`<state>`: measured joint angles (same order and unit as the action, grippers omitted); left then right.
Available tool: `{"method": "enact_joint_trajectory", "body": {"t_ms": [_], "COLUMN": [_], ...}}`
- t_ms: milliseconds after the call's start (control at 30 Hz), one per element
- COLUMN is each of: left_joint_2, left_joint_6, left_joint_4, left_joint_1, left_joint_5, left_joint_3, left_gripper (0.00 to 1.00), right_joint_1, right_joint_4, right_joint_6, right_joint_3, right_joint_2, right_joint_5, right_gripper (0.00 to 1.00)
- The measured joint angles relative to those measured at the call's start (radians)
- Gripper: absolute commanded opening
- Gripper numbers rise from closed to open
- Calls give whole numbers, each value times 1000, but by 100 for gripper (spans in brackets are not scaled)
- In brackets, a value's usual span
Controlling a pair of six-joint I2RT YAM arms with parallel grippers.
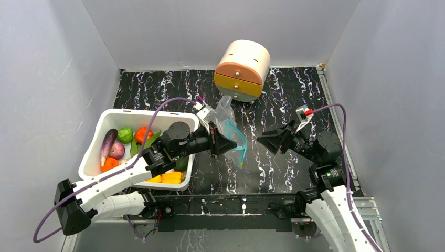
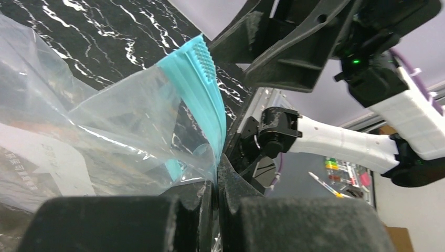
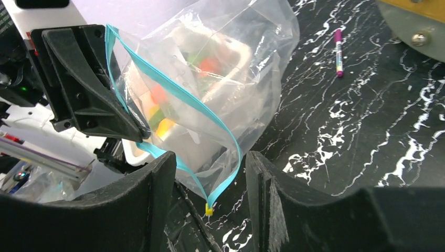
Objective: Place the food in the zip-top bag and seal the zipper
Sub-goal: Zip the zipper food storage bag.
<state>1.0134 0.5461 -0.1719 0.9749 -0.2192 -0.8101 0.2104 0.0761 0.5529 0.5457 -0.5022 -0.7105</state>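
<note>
The soft clear plastic bag [image 3: 225, 68] is clamped at its ribbed teal zipper [image 2: 202, 79] by the left fingers [image 2: 262, 220], its corner in front of the spread right fingers [image 3: 152, 210].

White tub [image 1: 136, 112] left; round drawer unit [image 1: 242, 71] rear; pink marker [image 3: 338, 52].

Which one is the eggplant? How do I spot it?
Find the white tub at the left, seen from above. The eggplant lies along its left wall. It is the only long, purple thing there; the pieces next to it are round.
</note>
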Motion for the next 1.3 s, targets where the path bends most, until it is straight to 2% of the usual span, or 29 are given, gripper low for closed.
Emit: {"method": "enact_joint_trajectory", "body": {"t_ms": [300,700,967,1233,1300], "left_joint_2": [29,62,64,71,79], "left_joint_6": [77,114,138,138,138], "left_joint_4": [-58,-122,-159,-163,-159], "left_joint_1": [0,0,0,0,0], "left_joint_5": [-86,-171,-187,-196,-200], "left_joint_3": [-2,-26,-26,-26,-27], "left_gripper": [0,0,0,0,0], "right_joint_1": [6,37,55,70,73], "right_joint_4": [-137,-239,-274,-320,-334], "right_joint_6": [47,63,74,86,97], "right_joint_3": [-84,-143,-180,-183,-183], "right_joint_2": [-42,-91,-87,-107,-110], "right_joint_5": [-68,-101,-100,-93,-92], "right_gripper": [46,47,40,37,32]}}
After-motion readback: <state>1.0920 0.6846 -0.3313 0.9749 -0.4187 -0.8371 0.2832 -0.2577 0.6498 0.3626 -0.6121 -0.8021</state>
